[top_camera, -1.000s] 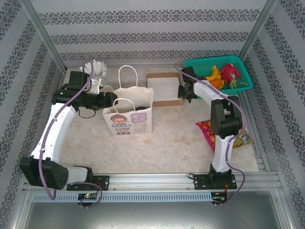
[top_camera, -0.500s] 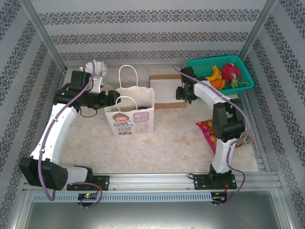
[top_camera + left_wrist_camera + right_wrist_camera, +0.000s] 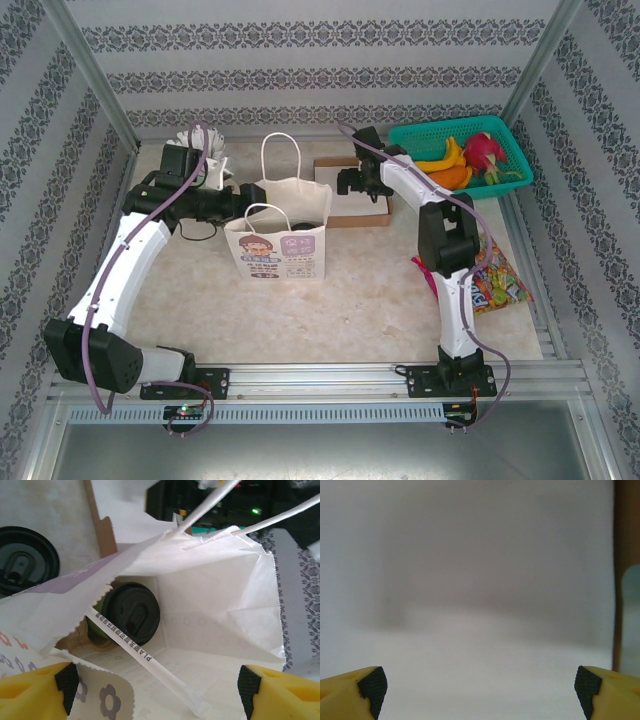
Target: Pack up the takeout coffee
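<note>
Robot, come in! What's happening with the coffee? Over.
Left fingers open at the paper bag mouth. Right fingers open, empty. Takeout coffee inside the bag. Wrapped straw slanting across in front of it.

A staged robot lab cell is suggested: a marble-look table (image 3: 350,310) is enclosed by aluminium posts (image 3: 88,75) and patterned panels (image 3: 320,40).

In the left wrist view the takeout coffee (image 3: 131,612) stands inside the paper bag (image 3: 215,605). The bag's toothed rim and a long white strip (image 3: 135,652) cover part of its lid, and nearly all of its green side is hidden. A second black lid (image 3: 22,560) is cut by the left edge. The right wrist view is blurred: there is a pale surface (image 3: 470,580), and I cannot tell what it is. From above, the right arm (image 3: 445,240) hides part of the snack packet (image 3: 497,282).
</note>
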`<state>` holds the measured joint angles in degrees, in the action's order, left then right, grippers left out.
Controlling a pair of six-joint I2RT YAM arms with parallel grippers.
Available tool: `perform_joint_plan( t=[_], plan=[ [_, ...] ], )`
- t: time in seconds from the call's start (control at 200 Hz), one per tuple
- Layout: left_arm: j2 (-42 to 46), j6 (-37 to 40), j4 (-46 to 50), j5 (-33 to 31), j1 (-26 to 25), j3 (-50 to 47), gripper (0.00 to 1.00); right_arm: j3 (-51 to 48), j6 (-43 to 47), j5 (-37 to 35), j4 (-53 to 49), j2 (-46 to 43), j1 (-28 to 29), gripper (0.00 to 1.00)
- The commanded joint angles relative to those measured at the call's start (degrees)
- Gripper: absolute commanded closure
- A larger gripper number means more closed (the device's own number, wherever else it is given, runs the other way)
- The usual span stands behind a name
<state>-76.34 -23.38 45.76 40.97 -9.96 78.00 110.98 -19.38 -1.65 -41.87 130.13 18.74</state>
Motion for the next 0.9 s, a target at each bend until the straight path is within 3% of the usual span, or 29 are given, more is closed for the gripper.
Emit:
perform_joint_plan(
  t=[0.0, 0.235, 0.34, 0.475, 0.719, 0.894],
  plan=[
    [-0.7, -2.4, -2.7, 1.8, -1.3, 1.4, 0.14, 4.8, -1.3, -0.4, -4.7, 2.9, 0.0, 0.02],
    [0.5, -5.4, -2.8, 0.5, -1.4, 1.4, 0.11, 6.4, -1.7, -1.3, -6.3, 5.6, 0.2, 0.06],
    [1.9, -5.3, -2.0, -3.2, -1.3, 1.5, 0.08, 8.7, -1.5, -2.8, -8.6, 7.0, 0.3, 0.29],
    [3.6, -5.0, -1.8, -8.1, -1.3, 1.0, 0.04, 10.9, -0.7, -2.0, -11.5, 9.5, 0.4, 0.49],
    [4.0, -4.4, -1.0, -11.2, -1.3, 1.2, 0.00, 11.3, 0.0, 0.1, -11.0, 10.3, 0.9, 0.74],
    [4.1, -3.9, -0.5, -12.3, -1.3, 1.4, 0.00, 10.7, 0.0, -1.4, -10.2, 8.9, 1.3, 1.00]
  ],
)
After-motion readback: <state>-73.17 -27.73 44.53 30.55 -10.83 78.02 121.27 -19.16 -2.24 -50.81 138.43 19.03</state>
